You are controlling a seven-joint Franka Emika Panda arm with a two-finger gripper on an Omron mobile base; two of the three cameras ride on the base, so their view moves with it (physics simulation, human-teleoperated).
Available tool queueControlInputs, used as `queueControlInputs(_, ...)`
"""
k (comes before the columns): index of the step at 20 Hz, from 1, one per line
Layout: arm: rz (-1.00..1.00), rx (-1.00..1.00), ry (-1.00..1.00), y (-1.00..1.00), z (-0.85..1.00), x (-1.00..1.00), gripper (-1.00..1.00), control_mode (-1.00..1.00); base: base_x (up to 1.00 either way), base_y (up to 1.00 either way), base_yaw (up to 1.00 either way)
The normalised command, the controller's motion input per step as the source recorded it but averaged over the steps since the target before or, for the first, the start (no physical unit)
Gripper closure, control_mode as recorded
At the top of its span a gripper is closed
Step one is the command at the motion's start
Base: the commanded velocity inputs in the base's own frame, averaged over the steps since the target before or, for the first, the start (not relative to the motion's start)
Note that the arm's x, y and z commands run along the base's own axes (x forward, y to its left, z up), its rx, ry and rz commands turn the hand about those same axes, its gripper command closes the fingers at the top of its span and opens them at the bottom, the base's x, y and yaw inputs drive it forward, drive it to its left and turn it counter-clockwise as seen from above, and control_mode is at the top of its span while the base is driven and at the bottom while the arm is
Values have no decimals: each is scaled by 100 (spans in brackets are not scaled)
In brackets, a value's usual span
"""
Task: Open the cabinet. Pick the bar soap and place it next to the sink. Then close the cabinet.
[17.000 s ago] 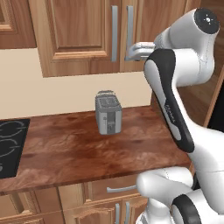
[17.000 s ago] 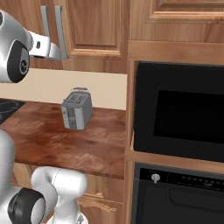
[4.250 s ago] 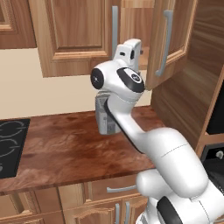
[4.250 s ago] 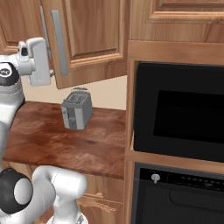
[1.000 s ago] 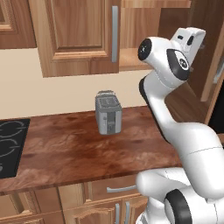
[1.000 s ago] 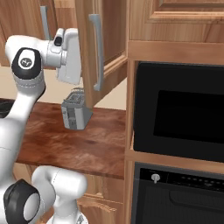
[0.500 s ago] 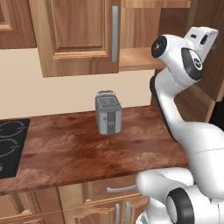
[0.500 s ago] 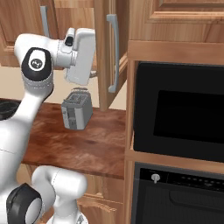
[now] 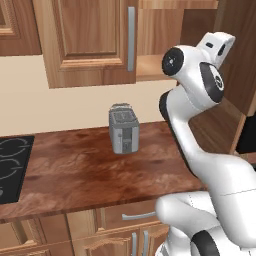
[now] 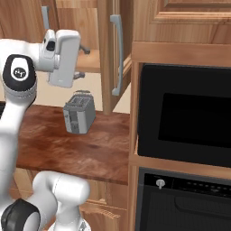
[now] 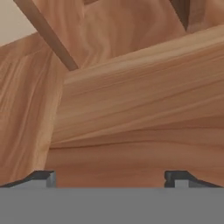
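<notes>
oddly, no readable label on the toaster or cabinet.

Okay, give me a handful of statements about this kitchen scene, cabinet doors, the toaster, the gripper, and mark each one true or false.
1. The right door of the cabinet stands swung open. True.
2. The toaster lies tipped on its side on the counter. False: it stands upright.
3. The gripper is open and holds nothing. True.
4. The cabinet's left door is open too. False: it is shut, its grey handle facing out.
5. The gripper is down at counter level beside the toaster. False: it is up at the cabinet's open side, above the toaster.
</notes>
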Motion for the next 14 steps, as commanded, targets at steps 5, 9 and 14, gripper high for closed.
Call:
queueControlInputs(5,25,24,-25,68,0,-24,-100,-100,0,0,0)
queueControlInputs(9,28,41,-32,53,0,-15,-100,-100,0,0,0)
queueControlInputs(14,26,42,-30,44,0,-8,-100,-100,0,0,0)
